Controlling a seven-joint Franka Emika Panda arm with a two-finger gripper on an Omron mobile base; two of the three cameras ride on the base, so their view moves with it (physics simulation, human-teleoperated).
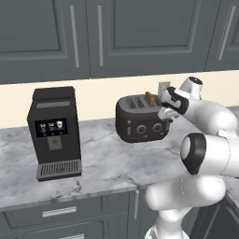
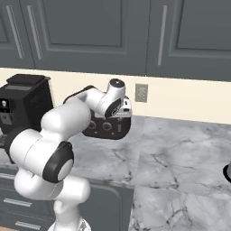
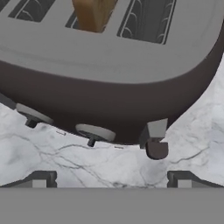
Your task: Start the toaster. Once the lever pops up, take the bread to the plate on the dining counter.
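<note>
The dark toaster [image 1: 140, 122] stands on the marble worktop near the wall. A brown bread [image 1: 149, 98] slice sticks up from one of its slots. In the hand view I look down on the toaster [image 3: 109, 87], with the bread [image 3: 92, 13] at the top, two round knobs [image 3: 94, 132] and the grey lever [image 3: 155, 130] on its side. My gripper [image 3: 111, 180] is open and hovers just above that side, the lever ahead of the right fingertip [image 3: 181, 179]. The gripper [image 1: 166, 116] hangs at the toaster's right end, and the arm hides much of the toaster [image 2: 108, 128]. The plate and dining counter are out of view.
A tall black coffee machine [image 1: 53, 133] stands left of the toaster on the marble worktop [image 1: 107, 163]. Grey cabinets hang above, and a wall outlet [image 2: 141, 93] sits behind the toaster. A dark object [image 2: 228, 171] shows at the right edge.
</note>
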